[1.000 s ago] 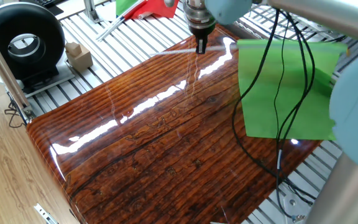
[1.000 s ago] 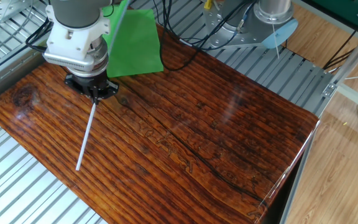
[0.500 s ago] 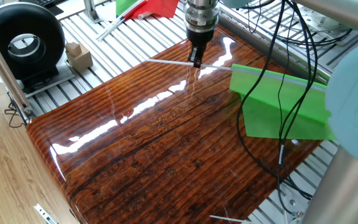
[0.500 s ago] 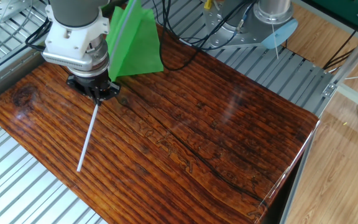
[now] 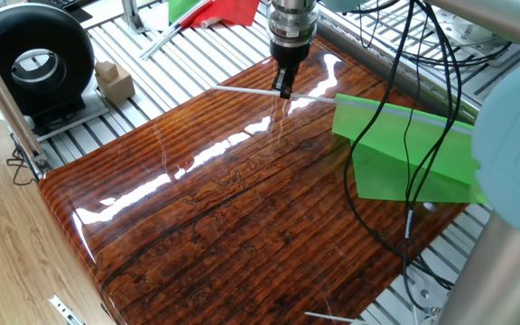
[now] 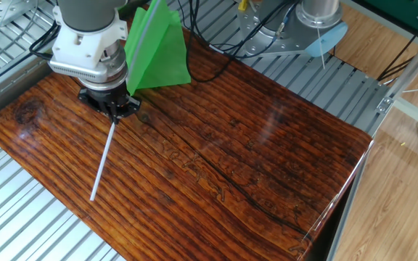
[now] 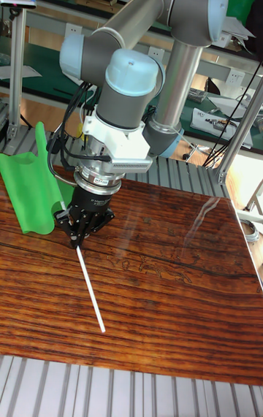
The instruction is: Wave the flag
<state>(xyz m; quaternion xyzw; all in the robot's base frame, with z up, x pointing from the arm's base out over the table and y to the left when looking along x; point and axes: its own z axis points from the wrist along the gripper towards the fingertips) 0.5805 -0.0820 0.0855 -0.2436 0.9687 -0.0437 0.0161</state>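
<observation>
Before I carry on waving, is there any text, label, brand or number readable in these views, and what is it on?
None can be read.
Gripper: a small dark mark on the white flange above it, too small to read.
Papers on the back bench: print too blurred to read.
Flag, table, black fan: no markings visible.

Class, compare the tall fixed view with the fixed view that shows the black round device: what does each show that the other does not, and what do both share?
Only the tall view shows the arm's grey elbow joints. Only the other shows the black round device, wooden block and red-and-green flag. Both show the gripper shut on the rod of the green flag over the wooden table.
</observation>
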